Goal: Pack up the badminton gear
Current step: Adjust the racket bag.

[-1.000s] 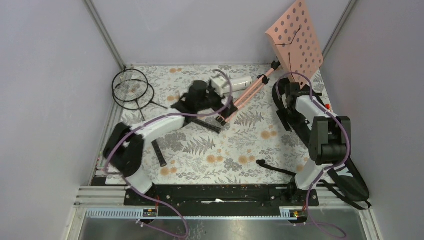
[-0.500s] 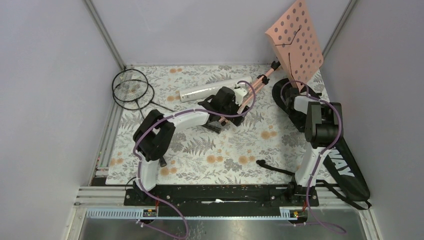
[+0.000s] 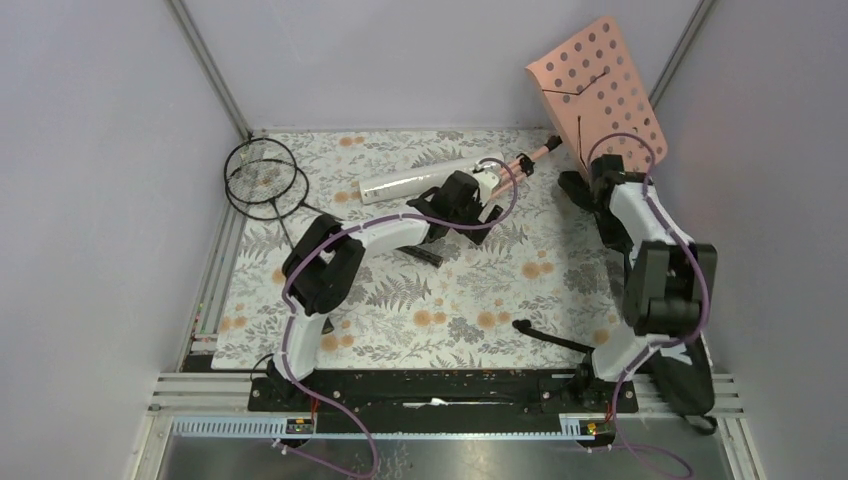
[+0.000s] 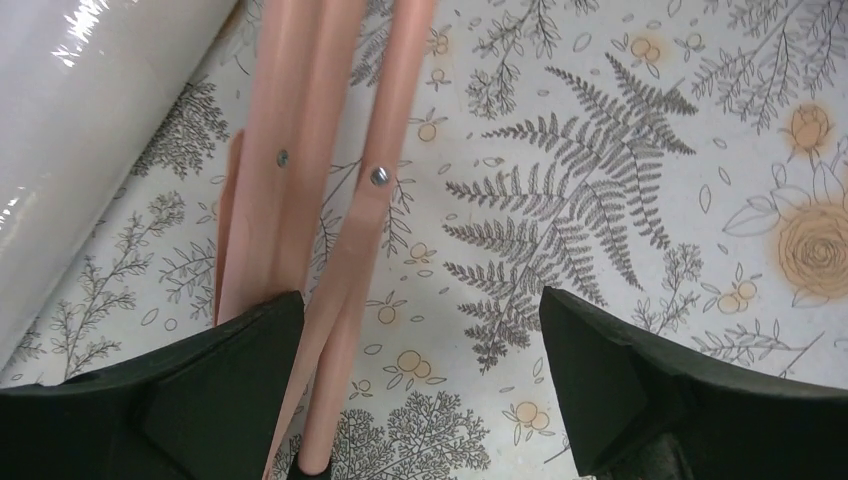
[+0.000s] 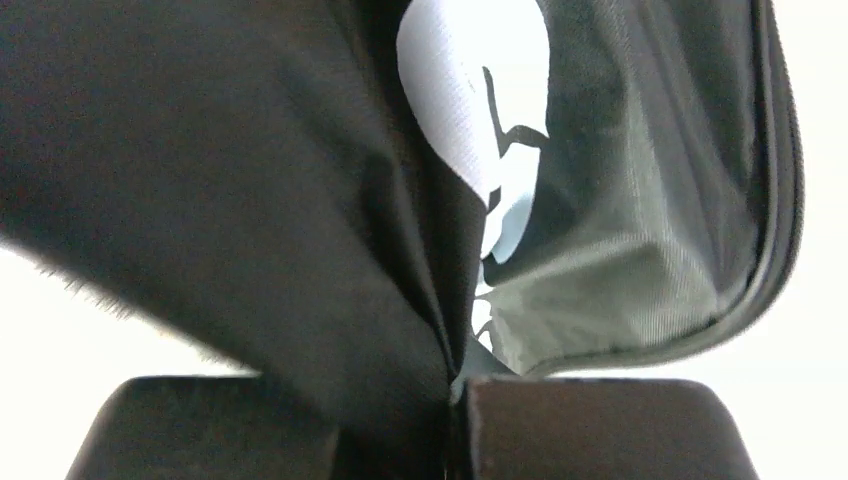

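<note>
Rackets (image 3: 265,175) number two, tube (image 3: 400,184) one, bag (image 5: 250,180) one.

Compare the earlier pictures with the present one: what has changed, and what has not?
The right fingers closed on the black bag. The left fingers, open throughout, came down beside the white tube, over the pink stand legs. The two rackets stayed at the far left.

The white-and-black left arm (image 3: 360,235) reaches forward, its black two-finger left gripper (image 4: 420,330) spread wide. The right arm (image 3: 640,215) stretches far forward, right gripper (image 5: 455,400) pinched onto the black fabric bag (image 5: 250,150).
</note>
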### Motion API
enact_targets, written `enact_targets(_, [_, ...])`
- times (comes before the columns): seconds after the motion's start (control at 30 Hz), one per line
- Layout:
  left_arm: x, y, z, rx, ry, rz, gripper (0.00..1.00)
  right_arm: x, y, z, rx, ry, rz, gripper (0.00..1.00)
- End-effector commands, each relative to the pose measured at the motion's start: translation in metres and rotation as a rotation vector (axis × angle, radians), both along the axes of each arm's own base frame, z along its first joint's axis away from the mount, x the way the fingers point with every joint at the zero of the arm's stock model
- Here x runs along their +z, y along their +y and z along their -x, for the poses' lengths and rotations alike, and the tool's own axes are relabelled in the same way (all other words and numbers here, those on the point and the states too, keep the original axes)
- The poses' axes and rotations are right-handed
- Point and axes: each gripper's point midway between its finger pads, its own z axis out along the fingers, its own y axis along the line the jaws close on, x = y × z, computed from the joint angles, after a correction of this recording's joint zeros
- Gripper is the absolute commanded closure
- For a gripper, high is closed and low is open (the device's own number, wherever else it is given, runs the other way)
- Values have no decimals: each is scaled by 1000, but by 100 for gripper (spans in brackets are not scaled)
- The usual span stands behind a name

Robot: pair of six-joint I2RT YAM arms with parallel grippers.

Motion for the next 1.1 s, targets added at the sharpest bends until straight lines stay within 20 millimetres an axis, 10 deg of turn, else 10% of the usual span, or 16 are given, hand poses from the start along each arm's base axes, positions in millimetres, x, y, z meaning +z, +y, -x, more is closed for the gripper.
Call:
enact_targets(0.0, [9, 3, -22, 99, -45, -8, 1, 61, 56, 15, -78, -235, -309, 100])
enact_targets(0.53, [20, -9, -21, 79, 7, 30, 1, 205, 150, -38, 287, -963, -799, 100])
enact_targets(0.87, [160, 40, 40, -45, -144, 510, 1, 301, 253, 3, 493, -1014, -1542, 97])
enact_targets(1.07, [194, 65, 119, -227, -163, 638, 1, 356, 287, 50, 761, -1024, -1869, 100])
